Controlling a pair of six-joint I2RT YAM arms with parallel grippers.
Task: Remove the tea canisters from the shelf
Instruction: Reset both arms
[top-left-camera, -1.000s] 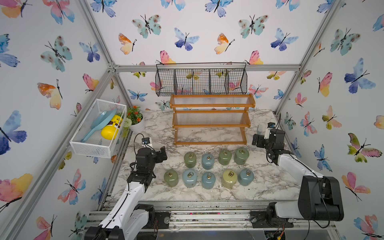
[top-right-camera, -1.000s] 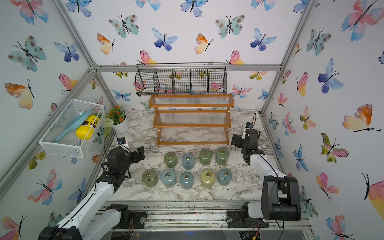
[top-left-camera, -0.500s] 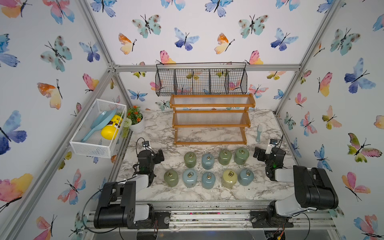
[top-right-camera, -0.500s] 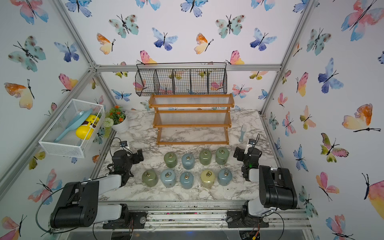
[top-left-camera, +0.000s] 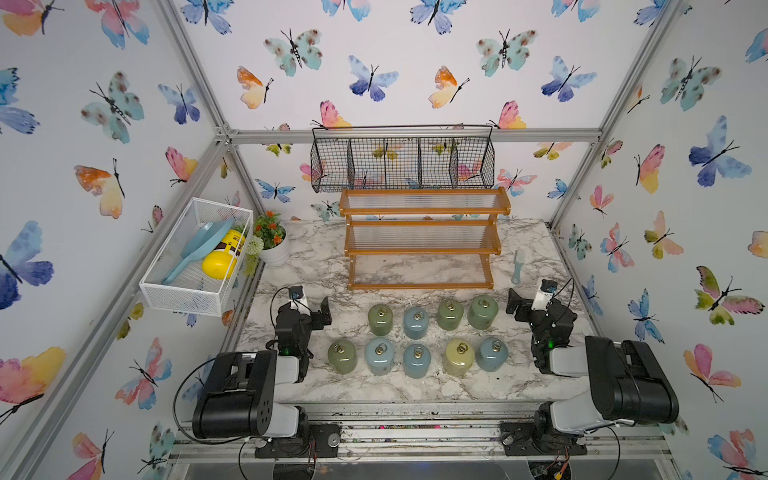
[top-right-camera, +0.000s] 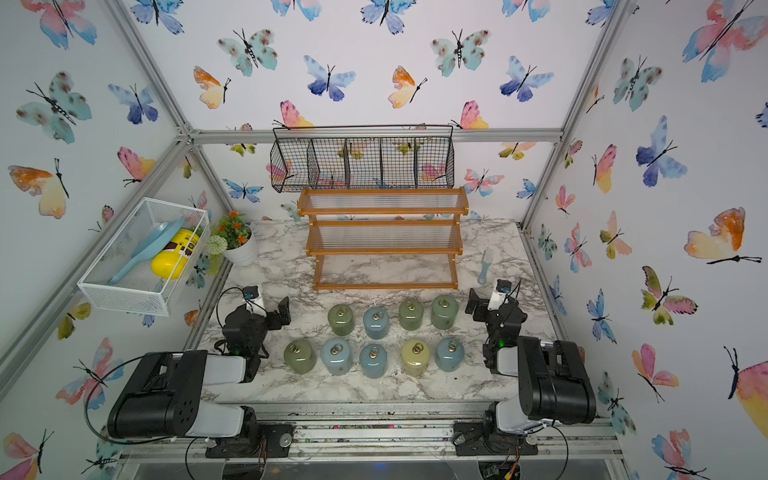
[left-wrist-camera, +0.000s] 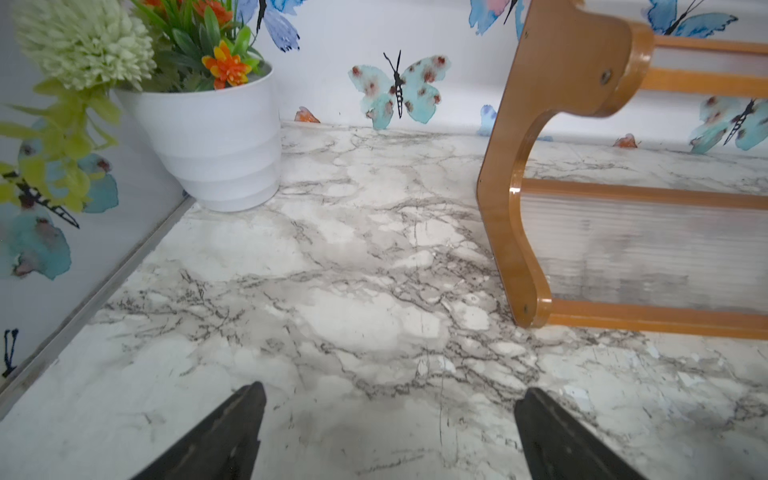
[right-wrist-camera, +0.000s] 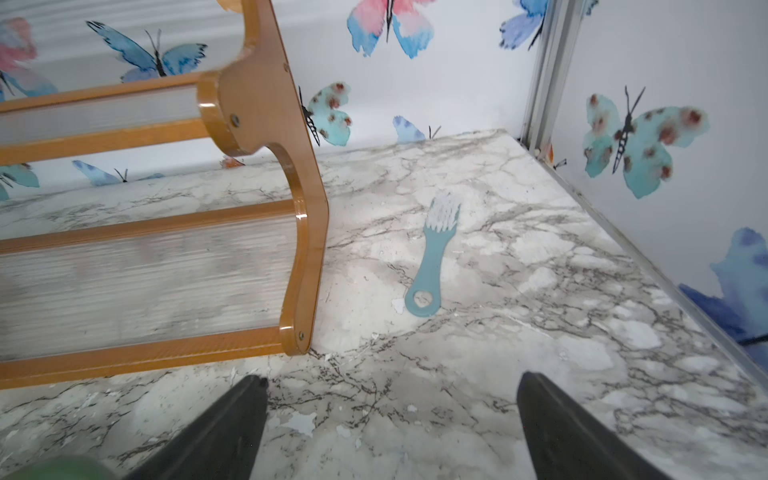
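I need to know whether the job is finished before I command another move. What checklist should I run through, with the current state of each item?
1. All three tiers of the shelf bare: ok.
2. All nine tea canisters upright on the table: ok, two rows in front of the shelf.
3. The left pincer open and holding nothing: ok.
4. The right pincer open and holding nothing: ok.
5. Both pincers apart from the canisters: ok, one at each side of the rows.
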